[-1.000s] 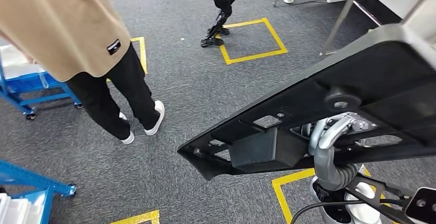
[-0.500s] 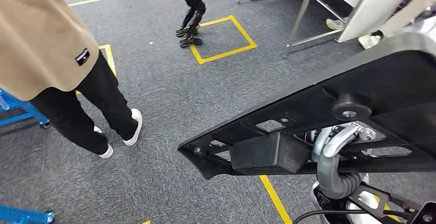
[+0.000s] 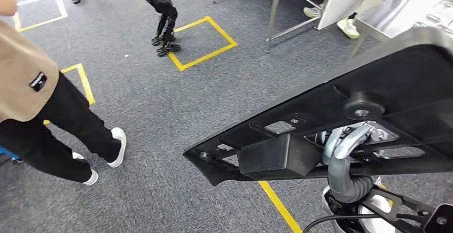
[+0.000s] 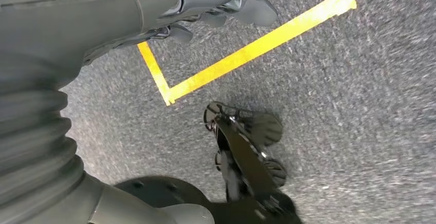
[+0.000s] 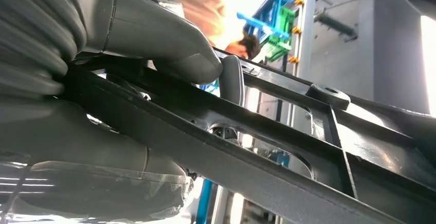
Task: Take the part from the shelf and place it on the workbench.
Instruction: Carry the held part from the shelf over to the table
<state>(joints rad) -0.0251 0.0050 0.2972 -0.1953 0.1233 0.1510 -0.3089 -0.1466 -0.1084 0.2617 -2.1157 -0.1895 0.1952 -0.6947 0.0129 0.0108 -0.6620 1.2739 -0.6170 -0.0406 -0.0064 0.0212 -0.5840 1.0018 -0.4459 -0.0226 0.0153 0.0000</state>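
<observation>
Above the grey carpet (image 3: pixel 176 105), the right robot hand (image 3: pixel 347 147) is clamping the large black ribbed plastic part (image 3: pixel 342 110) from underneath, carrying it level; the left robot hand (image 4: pixel 205 3) is hanging with fingers open, holding nothing.

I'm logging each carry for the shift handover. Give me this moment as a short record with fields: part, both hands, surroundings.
part: large black plastic panel, carried above the carpet, not yet on a workbench
right hand: right hand grips the panel's ribbed edge
left hand: left hand holds nothing, hangs over grey carpet and yellow tape
people: person in tan top and black trousers standing to the left
ahead: metal-legged table; another dark legged robot
</observation>
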